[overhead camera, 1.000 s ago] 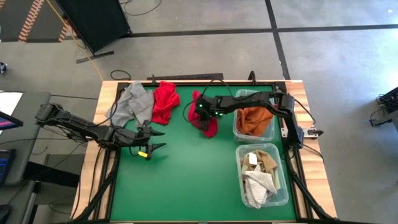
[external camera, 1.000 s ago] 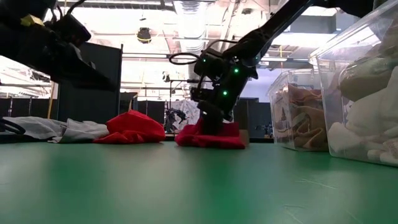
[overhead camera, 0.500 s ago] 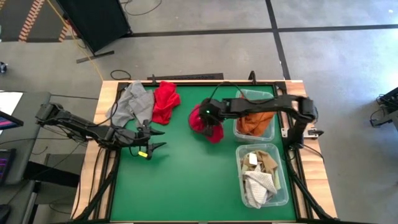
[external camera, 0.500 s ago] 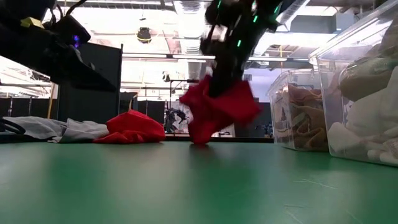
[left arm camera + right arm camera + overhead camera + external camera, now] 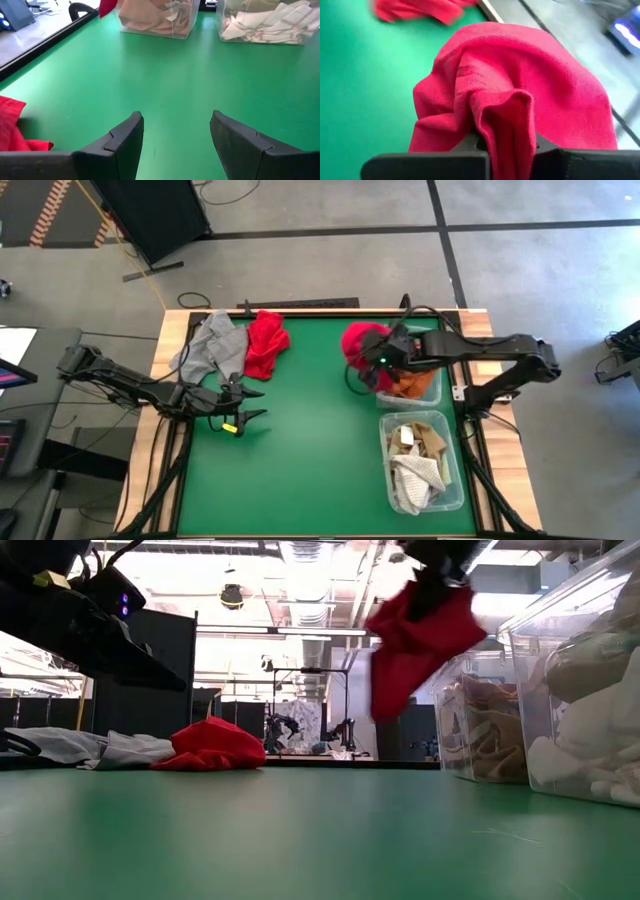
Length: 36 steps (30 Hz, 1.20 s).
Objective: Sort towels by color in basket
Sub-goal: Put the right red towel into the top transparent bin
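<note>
My right gripper (image 5: 380,363) is shut on a red towel (image 5: 362,343), held high above the green table beside the far clear bin (image 5: 432,388), which holds orange towels. The towel also shows in the low view (image 5: 415,640) and the right wrist view (image 5: 520,100). My left gripper (image 5: 250,406) is open and empty, low over the table's left part; its fingers show in the left wrist view (image 5: 175,135). Another red towel (image 5: 265,340) and a grey towel (image 5: 212,345) lie on the table at the far left. The near bin (image 5: 420,465) holds white and tan towels. My right gripper pinches a bunched fold of the red towel (image 5: 507,122) between its two fingers, several layers. The towel (image 5: 400,680) is lifted clear of the table and hangs slack below the gripper.
The two clear bins stand along the table's right edge. Open green mat (image 5: 310,450) lies between my left gripper and the bins. The table's wooden rim (image 5: 165,340) runs round the mat.
My right gripper has risen from the table's far middle and gone toward the right edge and the far bin. The red towel, which lay bunched on the mat, is lifted clear and hangs below the gripper.
</note>
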Motion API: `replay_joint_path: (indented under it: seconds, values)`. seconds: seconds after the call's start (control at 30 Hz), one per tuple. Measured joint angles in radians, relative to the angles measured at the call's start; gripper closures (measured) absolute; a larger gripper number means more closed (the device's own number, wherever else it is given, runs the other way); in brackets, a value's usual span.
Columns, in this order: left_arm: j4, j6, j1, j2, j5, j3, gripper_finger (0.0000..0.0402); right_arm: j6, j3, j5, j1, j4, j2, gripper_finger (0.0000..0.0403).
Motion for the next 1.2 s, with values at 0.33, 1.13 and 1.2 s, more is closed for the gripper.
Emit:
replay_joint_path:
  seconds: [0.33, 1.13, 1.2]
  values:
    - [0.002, 0.001, 0.000, 0.000, 0.000, 0.000, 0.0185, 0.347, 0.000, 0.028, 0.000, -0.412, -0.075, 0.0358]
    - [0.014, 0.009, 0.000, 0.000, 0.002, 0.000, 0.0185, 0.307, -0.151, -0.085, -0.237, -0.462, 0.041, 0.0358]
    - [0.010, 0.009, 0.000, 0.000, 0.002, 0.000, 0.0185, 0.282, -0.188, -0.110, -0.264, -0.405, 0.040, 0.0358]
